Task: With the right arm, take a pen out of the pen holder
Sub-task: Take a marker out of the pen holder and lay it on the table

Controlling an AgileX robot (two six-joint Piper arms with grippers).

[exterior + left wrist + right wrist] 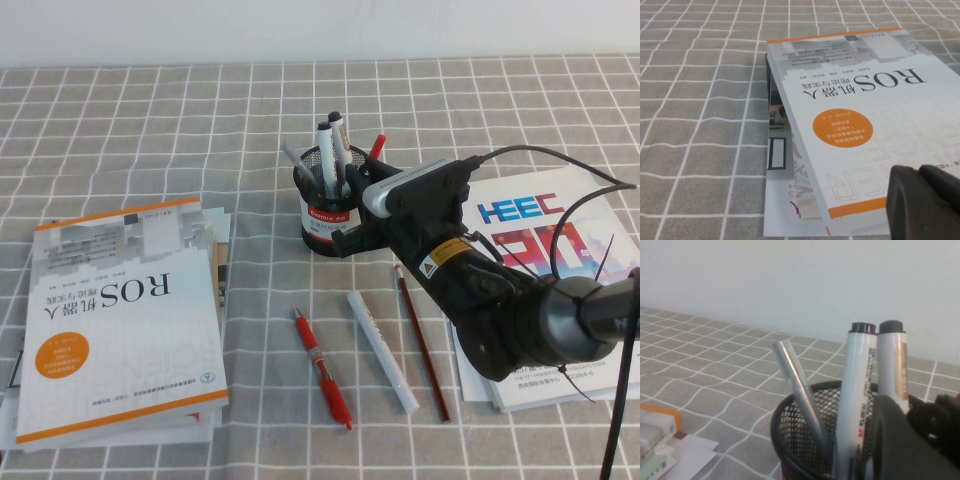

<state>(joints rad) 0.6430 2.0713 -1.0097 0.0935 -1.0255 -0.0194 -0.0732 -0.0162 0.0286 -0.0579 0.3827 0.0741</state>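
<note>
Several pens (331,150) stand in the black mesh pen holder (322,208), none of them raised yet, with the right gripper (352,212) at the holder's right rim, wide or clamped I cannot tell, and the left gripper (922,200) parked closed just short of the ROS book (860,115).

right arm (520,310) comes in from the near right, stretched diagonally toward centre, wrist about level. right gripper (352,212) sits mid-bench, slightly far of centre. left gripper (921,192) hangs above the left of the bench, jaws pressed together.
</note>
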